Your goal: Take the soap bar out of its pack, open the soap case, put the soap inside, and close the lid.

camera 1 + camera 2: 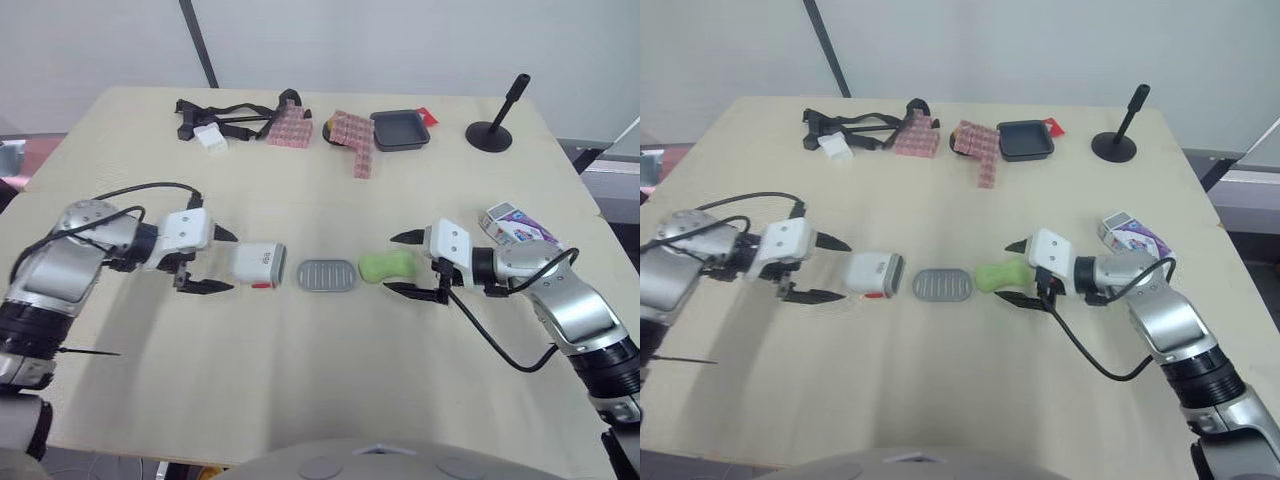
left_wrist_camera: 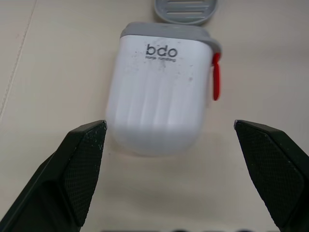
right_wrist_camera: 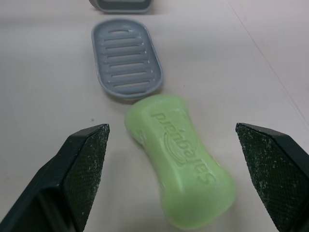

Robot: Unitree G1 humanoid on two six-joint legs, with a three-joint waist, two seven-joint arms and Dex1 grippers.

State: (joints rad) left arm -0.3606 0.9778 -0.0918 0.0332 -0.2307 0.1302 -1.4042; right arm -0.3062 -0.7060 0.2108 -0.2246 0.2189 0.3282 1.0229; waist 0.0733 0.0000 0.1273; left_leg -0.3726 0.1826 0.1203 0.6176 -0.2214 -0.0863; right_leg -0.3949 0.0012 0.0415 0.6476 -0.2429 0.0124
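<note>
The right gripper is spread wide, its fingers either side of the pale green, waisted soap bar without touching it. The bar's other end lies just beside the grey slotted oval plastic tray. Across the tray, the left gripper gapes at the rounded end of the white plastic soap case. The left wrist view shows the case's "bdo" print. The eye views add the purple-and-white cardboard pack, well apart from the tray.

Green soap bar bare, lying flat — just beside grey slotted tray; white soap case on its side; pack well apart.
</note>
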